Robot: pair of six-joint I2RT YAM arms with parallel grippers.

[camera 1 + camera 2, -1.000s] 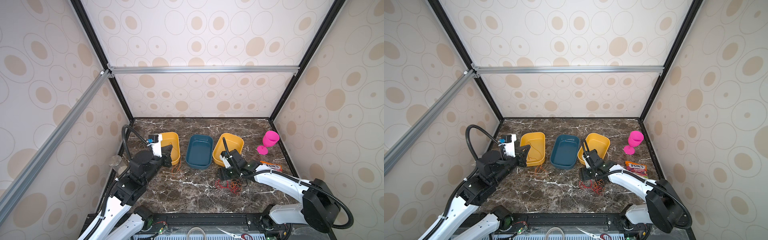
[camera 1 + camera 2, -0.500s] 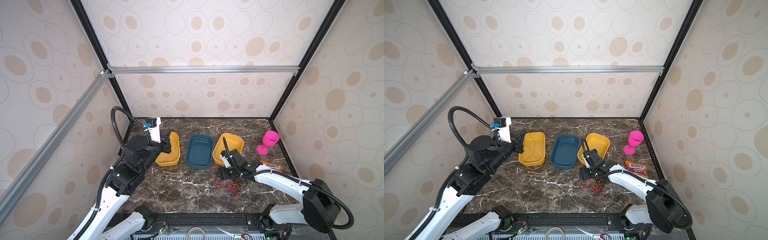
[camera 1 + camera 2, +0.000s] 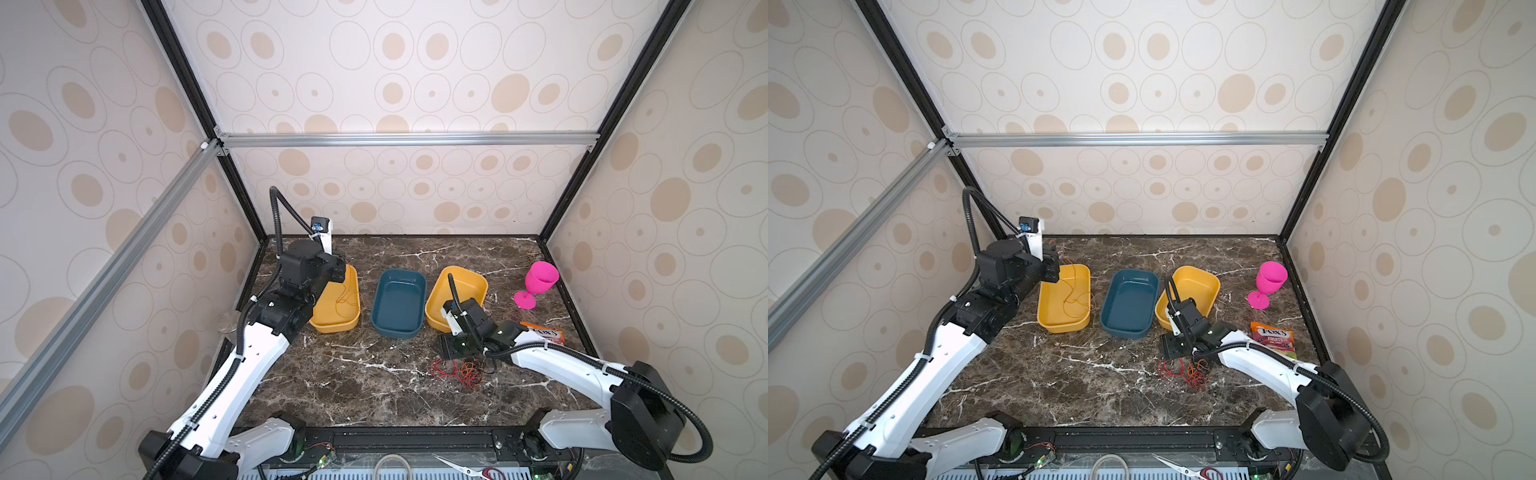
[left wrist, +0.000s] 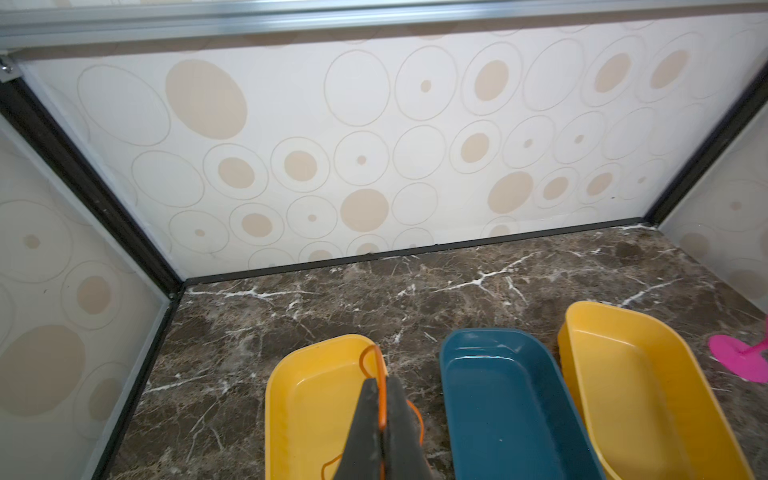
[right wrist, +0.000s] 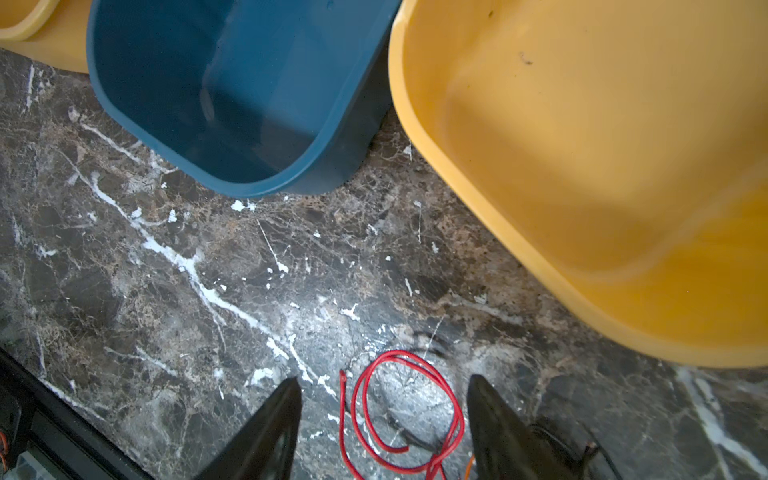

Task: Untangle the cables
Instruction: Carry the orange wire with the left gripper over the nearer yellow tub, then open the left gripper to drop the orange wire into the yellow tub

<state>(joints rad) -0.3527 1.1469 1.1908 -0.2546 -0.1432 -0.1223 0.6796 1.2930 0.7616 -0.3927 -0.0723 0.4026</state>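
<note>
Orange cable (image 4: 380, 374), pinched in left jaws, seemingly overhangs the yellow tray (image 4: 311, 395) rim; lower deeper before releasing. Right jaws wide.

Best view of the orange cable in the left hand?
Left wrist: orange cable pinched in the shut left hand, close up. Both top views show only a thin strand over the left yellow tray; right wrist misses it.

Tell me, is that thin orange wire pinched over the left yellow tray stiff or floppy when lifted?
Probably floppy: the thin orange wire droops in loose curls from the shut left gripper into the yellow plastic tray. Likely very light, being hair-thin beside the tray. It could snag, as its loops lie near the rim.
</note>
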